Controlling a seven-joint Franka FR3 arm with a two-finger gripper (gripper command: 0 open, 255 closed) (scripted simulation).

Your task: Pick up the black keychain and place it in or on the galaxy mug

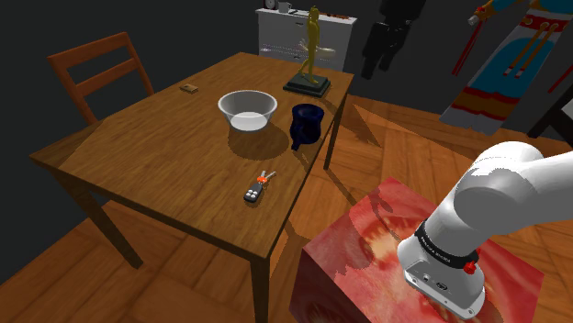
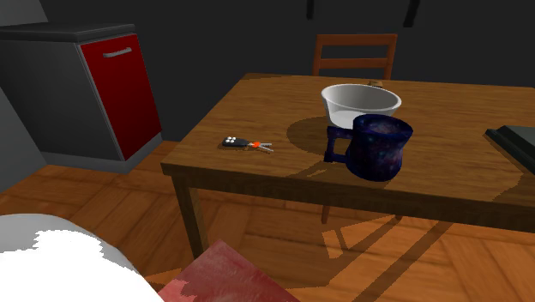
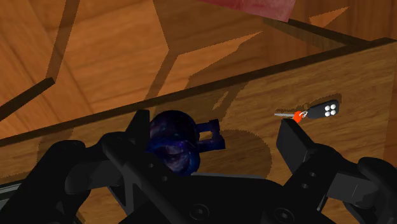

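We see a table (image 1: 156, 161) of warm, grained wood with a dull sheen, and a plank wood floor (image 2: 103, 206). The mug (image 2: 377, 147) looks smooth and glossy; the bowl (image 1: 247, 108) smooth, plain white and matt.

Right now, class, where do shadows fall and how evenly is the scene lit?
Shoulder view: the table is lit warmly, the room behind dim. Second exterior view: a round shadow lies between mug and keychain. Wrist view: long shadows stripe the floor.
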